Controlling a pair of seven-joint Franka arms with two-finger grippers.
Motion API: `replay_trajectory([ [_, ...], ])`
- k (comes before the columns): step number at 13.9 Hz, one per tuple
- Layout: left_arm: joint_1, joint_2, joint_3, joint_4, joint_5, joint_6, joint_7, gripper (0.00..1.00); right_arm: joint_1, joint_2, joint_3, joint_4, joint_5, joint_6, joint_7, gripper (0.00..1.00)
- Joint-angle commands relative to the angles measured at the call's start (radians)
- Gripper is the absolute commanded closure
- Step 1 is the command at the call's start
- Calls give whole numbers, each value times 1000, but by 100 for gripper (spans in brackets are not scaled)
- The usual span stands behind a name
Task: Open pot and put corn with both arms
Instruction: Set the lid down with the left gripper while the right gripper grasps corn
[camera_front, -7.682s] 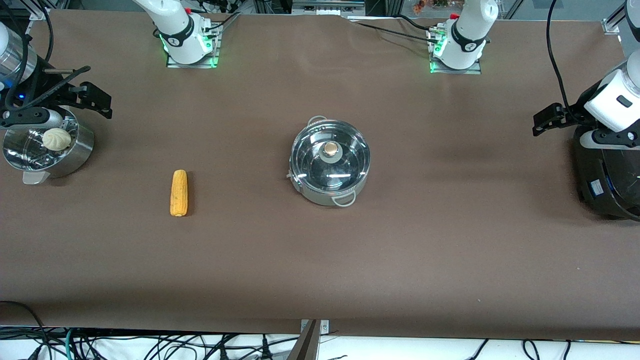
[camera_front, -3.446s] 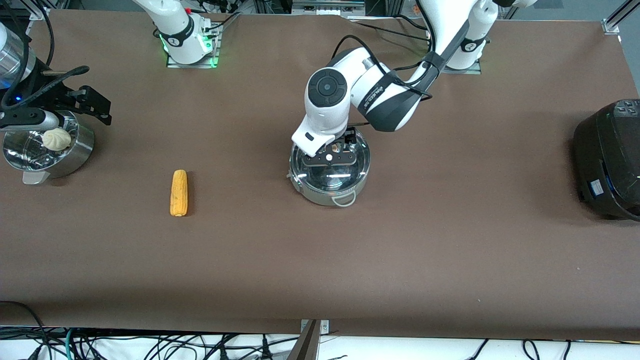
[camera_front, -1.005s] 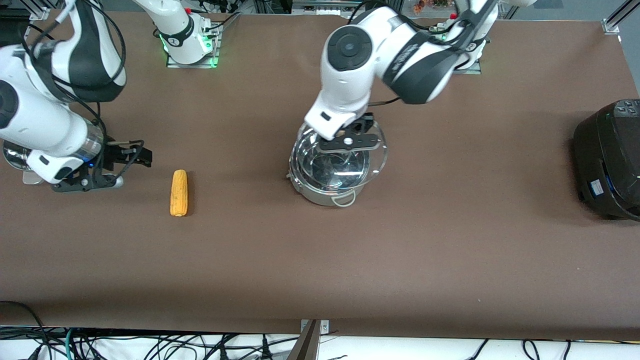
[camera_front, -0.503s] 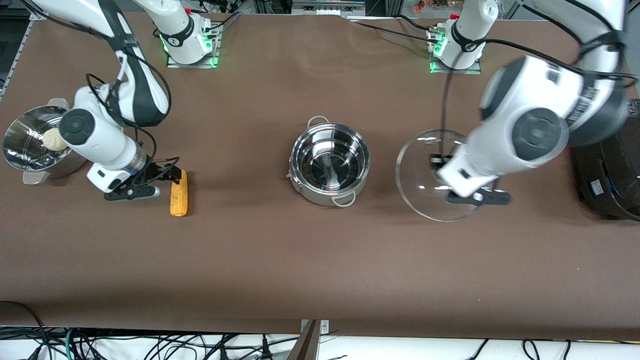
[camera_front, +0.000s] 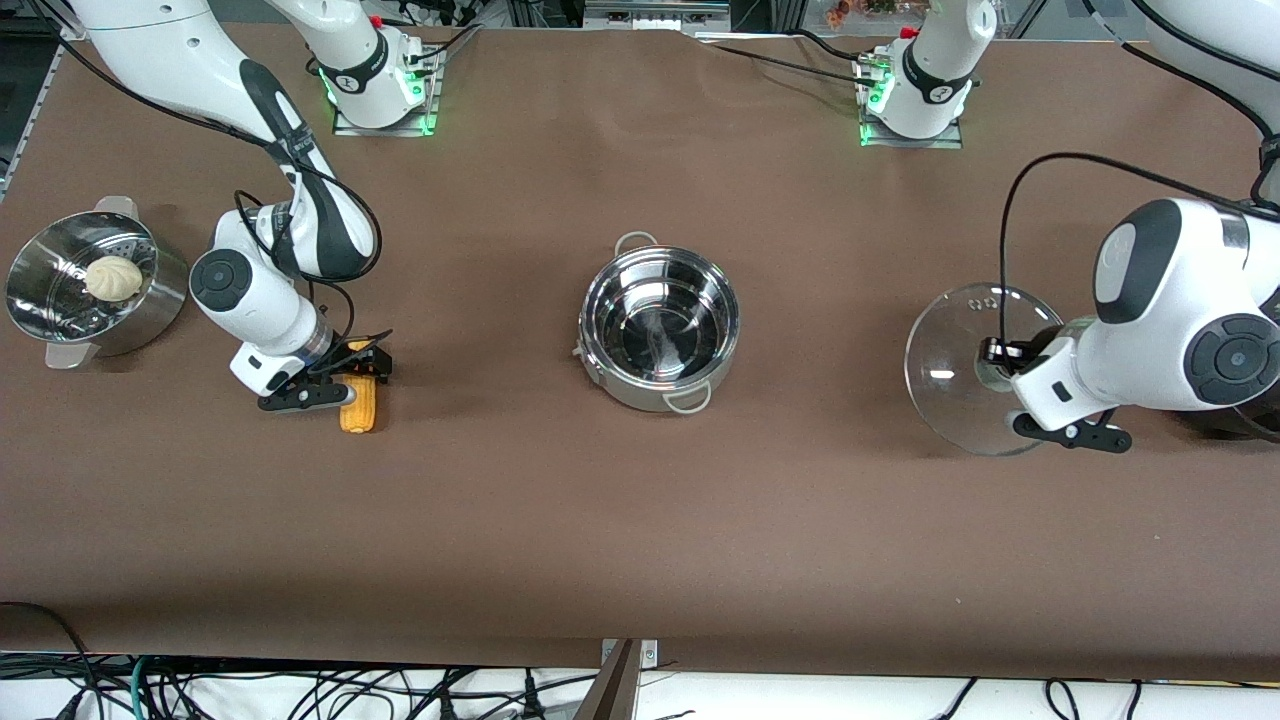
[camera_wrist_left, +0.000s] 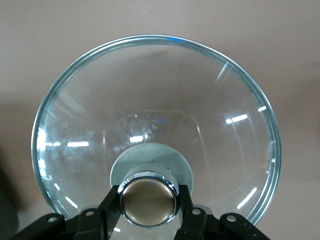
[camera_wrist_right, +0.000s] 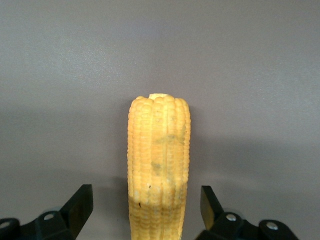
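The steel pot (camera_front: 660, 335) stands open and empty at the table's middle. My left gripper (camera_front: 1000, 353) is shut on the brass-coloured knob (camera_wrist_left: 149, 201) of the glass lid (camera_front: 962, 368). It holds the lid tilted over the table toward the left arm's end, well apart from the pot. The lid also fills the left wrist view (camera_wrist_left: 155, 115). The corn (camera_front: 358, 412) lies on the table toward the right arm's end. My right gripper (camera_front: 345, 381) is low over it, open. In the right wrist view the corn (camera_wrist_right: 159, 160) lies between the spread fingers (camera_wrist_right: 80, 205) without touching them.
A perforated steel steamer bowl (camera_front: 150, 300) with a white bun (camera_front: 112, 277) stands at the right arm's end. The black cooker (camera_front: 1250, 425) at the left arm's end is mostly hidden by the left arm. Both arm bases stand along the table's back edge.
The left gripper has carried the lid farther from the pot toward the cooker. The right gripper has moved from beside the corn to over it, fingers straddling the cob.
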Motion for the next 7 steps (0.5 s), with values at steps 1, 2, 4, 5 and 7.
replay_trajectory([
  [1, 96, -107, -17, -264, 22, 220, 122, 88, -2, 5, 2, -3, -1, 19, -20, 14],
  [2, 118, -112, -17, -330, 21, 286, 133, 87, -4, 7, 2, -3, -1, 21, -32, 20],
  [4, 124, -118, -17, -427, 22, 403, 137, 87, -4, 7, 2, -3, -1, 21, -38, 37],
  [5, 126, -116, -16, -467, 28, 463, 137, 87, -4, 7, 2, -3, -1, 21, -38, 46],
  [7, 137, -113, -16, -545, 51, 575, 135, 86, -4, 10, 2, -5, -1, 21, -38, 61],
])
